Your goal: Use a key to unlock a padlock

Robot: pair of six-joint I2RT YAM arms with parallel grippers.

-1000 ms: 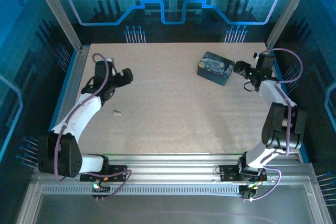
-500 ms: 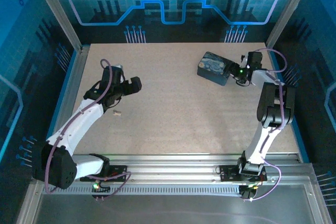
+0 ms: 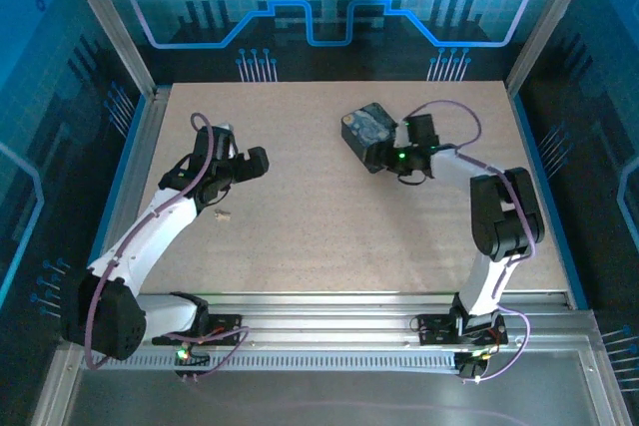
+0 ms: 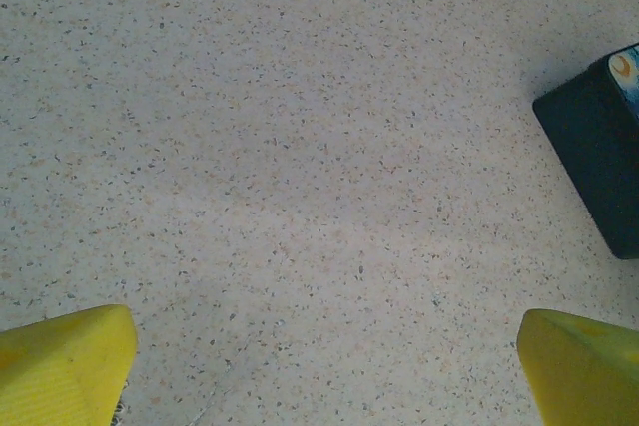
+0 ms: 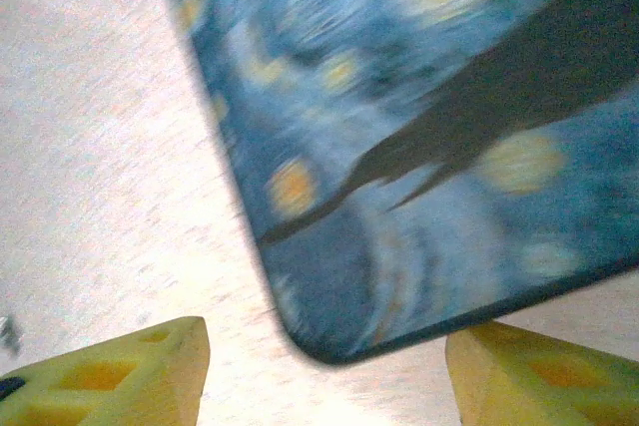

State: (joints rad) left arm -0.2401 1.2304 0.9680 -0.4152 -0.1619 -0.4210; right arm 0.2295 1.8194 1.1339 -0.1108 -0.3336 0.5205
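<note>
Here, box [image 5: 399,97] blurred, right end effector [image 5: 324,371] cropped

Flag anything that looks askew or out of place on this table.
The picture box lies skewed to the table edges, one corner between the open fingers of the right gripper. A tiny pale item lies alone beside the left arm; too small to identify.
</note>
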